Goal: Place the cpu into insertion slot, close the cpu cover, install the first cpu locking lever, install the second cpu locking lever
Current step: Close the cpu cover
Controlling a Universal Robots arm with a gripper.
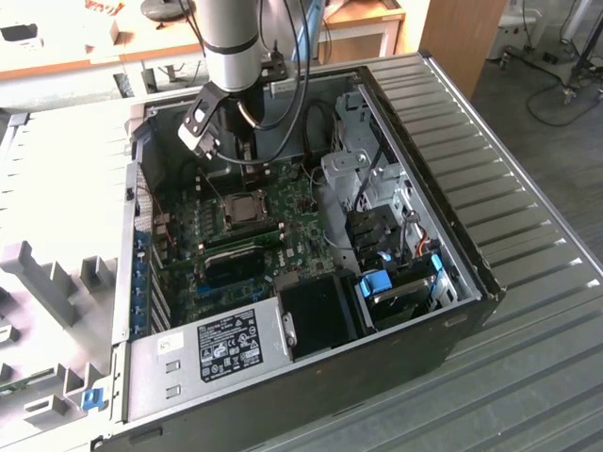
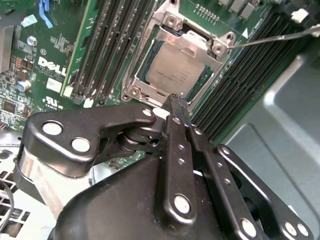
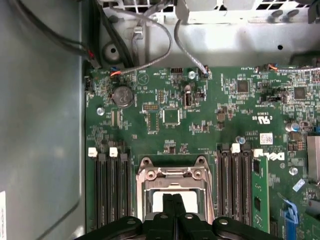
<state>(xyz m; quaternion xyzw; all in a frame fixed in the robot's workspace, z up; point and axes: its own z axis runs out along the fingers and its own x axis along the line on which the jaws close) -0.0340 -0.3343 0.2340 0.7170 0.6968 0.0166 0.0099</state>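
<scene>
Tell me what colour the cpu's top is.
Silvery grey; the cpu shows best in the second wrist view.

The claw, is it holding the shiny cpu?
No, the cpu lies in the insertion slot, and the claw is shut with nothing between its fingers.

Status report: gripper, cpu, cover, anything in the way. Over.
Empty gripper shut, tips over the slot's edge. The cpu seated in insertion slot, cpu cover down over it. One lever rod sticking out, unlatched.

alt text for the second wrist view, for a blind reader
The end effector, black fingers closed, is by the edge of the cpu cover, which lies over the silvery cpu in the insertion slot. Black memory slots flank it on a green motherboard.
</scene>
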